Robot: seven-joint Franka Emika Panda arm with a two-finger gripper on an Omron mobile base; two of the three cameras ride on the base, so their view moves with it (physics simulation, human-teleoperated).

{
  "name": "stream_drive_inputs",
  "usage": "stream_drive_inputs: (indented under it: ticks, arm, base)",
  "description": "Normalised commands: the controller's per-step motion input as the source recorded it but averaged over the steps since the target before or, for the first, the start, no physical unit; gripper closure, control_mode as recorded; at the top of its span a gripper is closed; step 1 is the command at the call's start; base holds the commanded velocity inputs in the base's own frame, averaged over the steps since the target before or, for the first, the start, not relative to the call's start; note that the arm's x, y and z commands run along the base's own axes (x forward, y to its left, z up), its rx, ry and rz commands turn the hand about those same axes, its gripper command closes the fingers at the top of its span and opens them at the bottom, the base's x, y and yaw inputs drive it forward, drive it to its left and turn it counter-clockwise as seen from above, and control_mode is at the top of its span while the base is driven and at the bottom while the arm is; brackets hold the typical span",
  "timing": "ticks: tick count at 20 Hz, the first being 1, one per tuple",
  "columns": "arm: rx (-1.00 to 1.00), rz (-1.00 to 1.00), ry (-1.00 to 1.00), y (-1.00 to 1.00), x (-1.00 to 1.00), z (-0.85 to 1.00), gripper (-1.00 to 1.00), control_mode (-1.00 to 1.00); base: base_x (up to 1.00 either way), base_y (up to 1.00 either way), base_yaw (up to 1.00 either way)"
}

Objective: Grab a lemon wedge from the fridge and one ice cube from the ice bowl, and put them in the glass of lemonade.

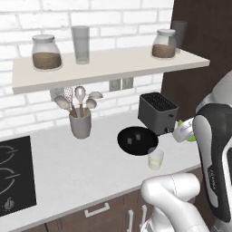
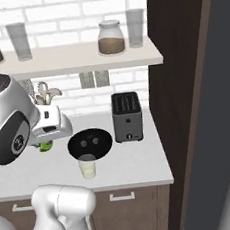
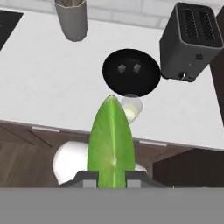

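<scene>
**Wedge held short of the tumbler, drop not yet made**

Wedge first: the lemon wedge (image 3: 111,140) sits pinched between the two tips of the pincer (image 3: 111,175), which is closed narrow on it, the green peel edge pointing away from the hand. In the hand view its far tip overlaps the glass of lemonade (image 3: 131,108), so the hand is in the air on the front-edge side of the glass, near but not yet over the mouth. From the right base view the wedge (image 2: 45,145) shows as a small green spot under the hand, to the left of the glass (image 2: 87,166).

The glass stands on the desk (image 1: 81,163) just in front of the ice bowl (image 3: 131,71), which holds two ice cubes (image 3: 130,68); the toaster (image 3: 191,41) stands just beyond the bowl, to its right.

Risks, as I judge them: the glass mouth is small, so a release made short of it would drop the wedge onto the desk or off its front edge. A low approach could knock the light tumbler over and spill it. The wedge may also cling to one finger on opening and fall askew.
</scene>
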Motion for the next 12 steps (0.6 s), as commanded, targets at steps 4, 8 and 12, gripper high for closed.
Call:
stream_drive_inputs:
  ticks: [4,8,12]
  arm:
    - [0.00,0.00,0.14,0.11,0.29,-0.46,1.00,-1.00]
    - [0.10,0.00,0.00,-0.17,0.08,-0.64,1.00,-1.00]
    - [0.08,0.00,-0.11,-0.37,0.36,-0.72,1.00,-1.00]
  base:
    - [0.00,0.00,0.00]
    - [0.00,0.00,0.00]
    - [0.00,0.00,0.00]
